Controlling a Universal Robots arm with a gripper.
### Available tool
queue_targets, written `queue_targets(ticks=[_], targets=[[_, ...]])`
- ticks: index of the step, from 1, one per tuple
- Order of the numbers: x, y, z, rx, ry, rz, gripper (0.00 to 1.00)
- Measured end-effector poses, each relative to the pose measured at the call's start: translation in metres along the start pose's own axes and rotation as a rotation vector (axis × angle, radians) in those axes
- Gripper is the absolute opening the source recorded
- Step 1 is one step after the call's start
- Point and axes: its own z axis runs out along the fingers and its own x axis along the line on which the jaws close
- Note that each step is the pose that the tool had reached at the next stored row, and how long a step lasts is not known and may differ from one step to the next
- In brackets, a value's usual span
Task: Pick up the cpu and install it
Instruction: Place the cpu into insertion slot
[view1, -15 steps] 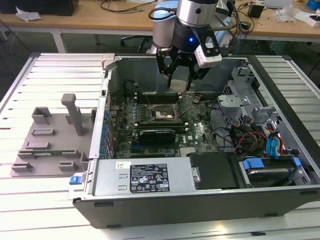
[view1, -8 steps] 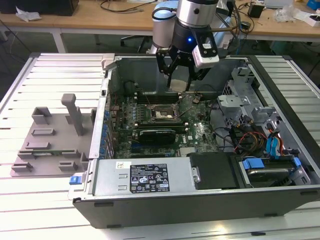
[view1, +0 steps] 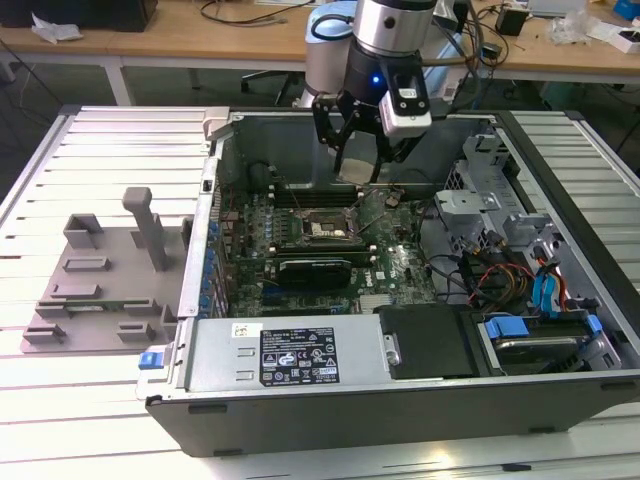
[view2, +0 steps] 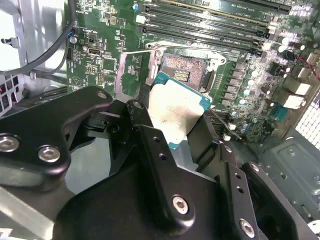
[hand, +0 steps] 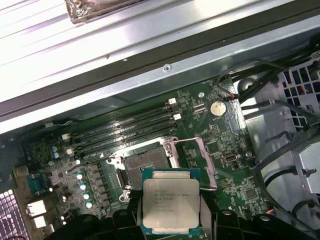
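Slatted tabletop (view1: 90, 150) carries open computer case (view1: 400, 390), its top side uncovered so your arm can reach in from above. Motherboard (view1: 395, 262) lies flat inside. Socket (hand: 146, 167) has its frame swung open, pins exposed to receive chip. Claw (view1: 360, 168) pinches cpu (hand: 170, 202) by 2 opposite edges, metal top up, held above board near socket, not yet seated.
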Motion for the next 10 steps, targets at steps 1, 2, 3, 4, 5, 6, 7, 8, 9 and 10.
queue_targets(ticks=[1,2,3,4,5,6,7,8,9,10], targets=[[0.0000,0.0000,0.0001,-0.0007,0.0002,0.016,0.55],[0.0000,0.0000,0.0002,-0.0010,0.0004,0.022,0.55],[0.0000,0.0000,0.0002,-0.0013,0.0005,0.028,0.55],[0.0000,0.0000,0.0002,-0.0017,0.0006,0.035,0.55],[0.0000,0.0000,0.0003,-0.0020,0.0007,0.042,0.55],[0.0000,0.0000,0.0003,-0.0025,0.0009,0.051,0.55],[0.0000,0.0000,0.0004,-0.0029,0.0010,0.058,0.55],[0.0000,0.0000,0.0004,-0.0032,0.0012,0.066,0.55],[0.0000,0.0000,0.0005,-0.0036,0.0013,0.072,0.55],[0.0000,0.0000,0.0005,-0.0040,0.0014,0.080,0.55]])
